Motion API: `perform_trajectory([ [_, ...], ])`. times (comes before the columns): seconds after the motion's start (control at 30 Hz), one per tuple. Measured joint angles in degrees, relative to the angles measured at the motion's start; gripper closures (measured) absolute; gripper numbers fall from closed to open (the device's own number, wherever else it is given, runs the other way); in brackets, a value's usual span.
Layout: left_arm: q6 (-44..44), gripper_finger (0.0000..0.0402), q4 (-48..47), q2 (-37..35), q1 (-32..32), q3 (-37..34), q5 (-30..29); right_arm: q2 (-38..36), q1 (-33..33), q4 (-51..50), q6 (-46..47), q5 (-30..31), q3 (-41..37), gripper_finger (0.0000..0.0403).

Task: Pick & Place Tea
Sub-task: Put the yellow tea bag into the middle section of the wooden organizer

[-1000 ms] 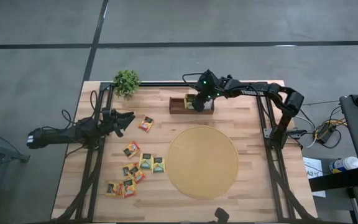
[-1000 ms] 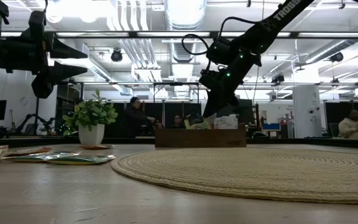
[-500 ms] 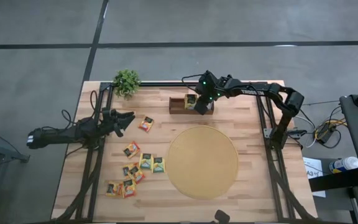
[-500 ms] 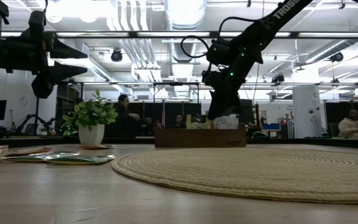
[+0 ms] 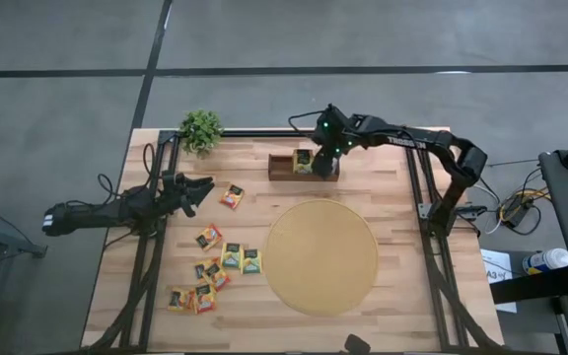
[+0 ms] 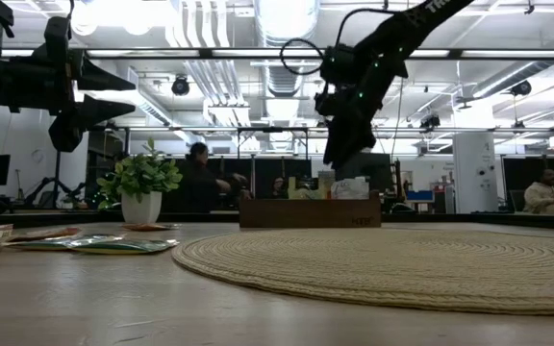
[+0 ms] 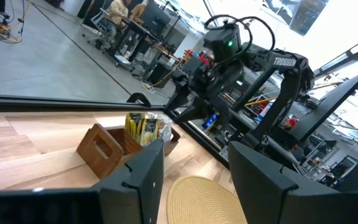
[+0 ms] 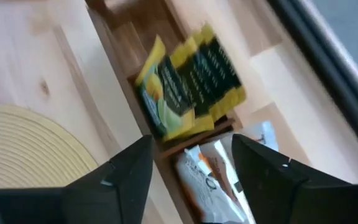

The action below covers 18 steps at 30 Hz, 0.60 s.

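Observation:
The brown wooden tray (image 5: 304, 166) stands at the table's far middle. Yellow-green tea sachets (image 8: 191, 81) stand on edge in one slot, white-and-orange ones (image 8: 219, 174) in the slot beside it. My right gripper (image 8: 191, 168) hangs open just above the tray (image 6: 311, 212), slanting down, with nothing between its fingers. Several more tea sachets (image 5: 232, 256) lie flat on the table's left half. My left gripper (image 5: 197, 190) waits open and level at the table's left side, pointing toward the tray (image 7: 114, 146).
A large round woven mat (image 5: 321, 256) lies on the near side of the tray. A small potted plant (image 5: 202, 129) stands at the far left corner. One sachet (image 5: 232, 195) lies just in front of my left gripper. People sit in the room beyond the table.
My right gripper has risen out of the tray's slots, drawn a little to the right, and opened. The sachets in the tray stay where they were.

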Motion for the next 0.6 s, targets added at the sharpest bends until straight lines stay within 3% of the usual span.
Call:
perform_trajectory([
  [0.27, -0.01, 0.0228, 0.0, -0.02, -0.01, 0.0, 0.0, -6.61, 0.86, -0.24, 2.03, -0.28, 2.51, 0.0181],
  [0.6, -0.02, 0.0228, 0.0, -0.01, 0.0, 0.0, 0.0, -21.17, 3.21, -0.21, 7.07, -0.42, -0.28, 0.0181],
])
